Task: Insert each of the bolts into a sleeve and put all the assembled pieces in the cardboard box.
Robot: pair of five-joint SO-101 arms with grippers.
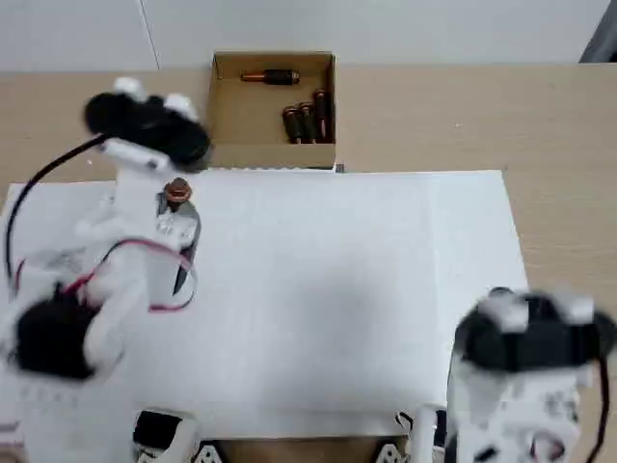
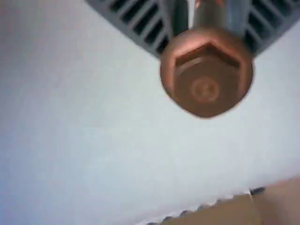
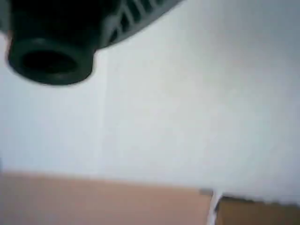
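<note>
GUIDE: Nearest your left wrist camera is the bolt (image 2: 206,77). It is copper-coloured, with its hex head turned to the lens and its shank running back between the grey ribbed fingers (image 2: 136,23) of the left gripper (image 2: 206,16). The fingers pinch the shank from both sides.

OPERATOR: Where does that bolt sit over the table?

GUIDE: Refer to the high view. You find the bolt (image 1: 176,191) raised over the far left part of the white sheet (image 1: 337,289). It is near the closest left corner of the cardboard box (image 1: 241,111) but apart from it. The left gripper (image 1: 179,227) lies directly behind the bolt head.

OPERATOR: And the right side?

GUIDE: In the right wrist view you see the sleeve (image 3: 49,58), a black tube with its open end toward the lens. It is clamped in the right gripper (image 3: 79,21), beside a ribbed finger (image 3: 136,16), and hangs above the white sheet. In the high view the right arm (image 1: 525,338) stands at the near right corner of the sheet, well apart from the left gripper.

OPERATOR: What does the box hold?

GUIDE: The cardboard box rests on the table (image 1: 559,125), against the far edge of the sheet. You count four assembled pieces (image 1: 308,122). Three lie side by side, touching, along the right wall. A single piece (image 1: 270,76) lies crosswise near the far wall, apart from the three.
</note>
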